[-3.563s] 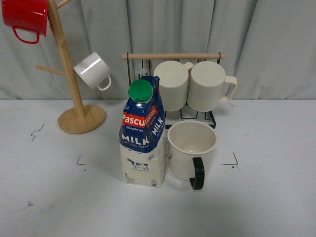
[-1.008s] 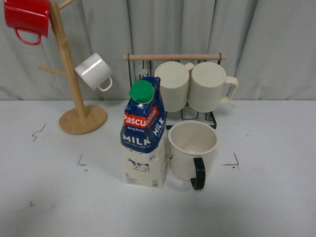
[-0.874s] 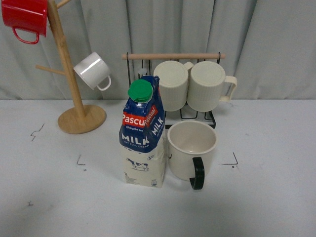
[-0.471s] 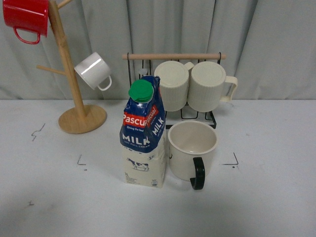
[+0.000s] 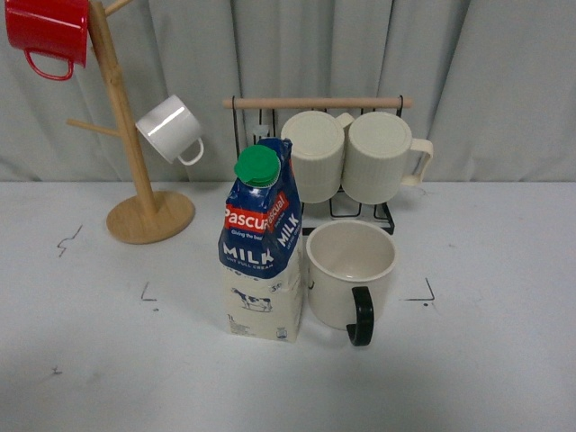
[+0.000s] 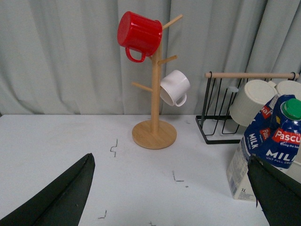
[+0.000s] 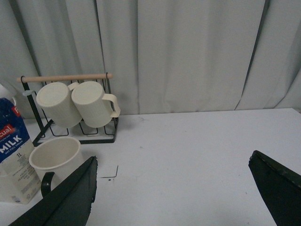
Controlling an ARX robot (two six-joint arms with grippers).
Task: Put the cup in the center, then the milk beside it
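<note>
The wide cream cup [image 5: 349, 273] with a black handle stands upright on the white table, handle toward me. Right beside it, on its left and almost touching, stands the milk [image 5: 262, 245], a tall blue and cream carton with a green cap. Neither arm shows in the front view. In the left wrist view my left gripper [image 6: 171, 193] is open and empty over bare table, the milk [image 6: 266, 150] beside one finger. My right gripper [image 7: 174, 193] is open and empty too, with the cup [image 7: 56, 158] and milk [image 7: 15, 155] off to one side.
A black wire rack [image 5: 317, 104] with a wooden bar holds two ribbed cream mugs [image 5: 346, 155] just behind the cup. A wooden mug tree [image 5: 133, 171] at the back left carries a red mug [image 5: 47, 29] and a small white mug [image 5: 169, 130]. Grey curtain behind.
</note>
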